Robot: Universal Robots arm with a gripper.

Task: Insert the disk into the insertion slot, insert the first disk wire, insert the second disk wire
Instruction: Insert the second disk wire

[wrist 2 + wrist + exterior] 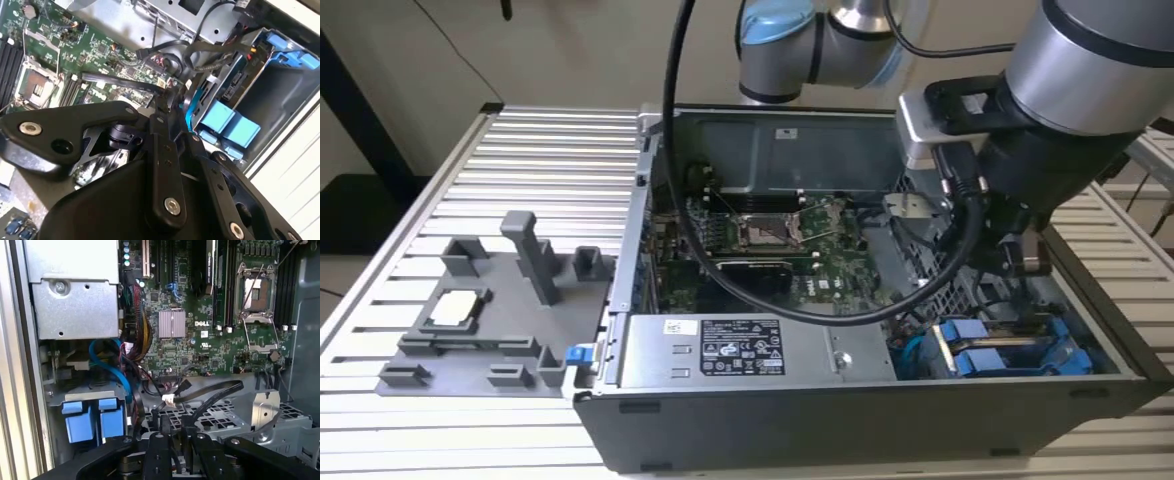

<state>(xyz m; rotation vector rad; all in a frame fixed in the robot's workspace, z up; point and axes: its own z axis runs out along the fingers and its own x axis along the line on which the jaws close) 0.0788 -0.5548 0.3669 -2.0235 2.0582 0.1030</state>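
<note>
Black robot gripper [167, 107], fingers slightly apart, holding nothing visible, hangs beside blue-framed disk [227, 122]; loose black cables [210, 392] risk snagging.

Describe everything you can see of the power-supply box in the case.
The power-supply box is a rectangular silver-grey metal housing lying flat along the near edge of the open case in the exterior view, a pale printed label on its upward face. In the first wrist view its bare metal side shows screws and small holes, with a bundle of coloured wires leaving it toward the motherboard. Nothing grips it.
</note>
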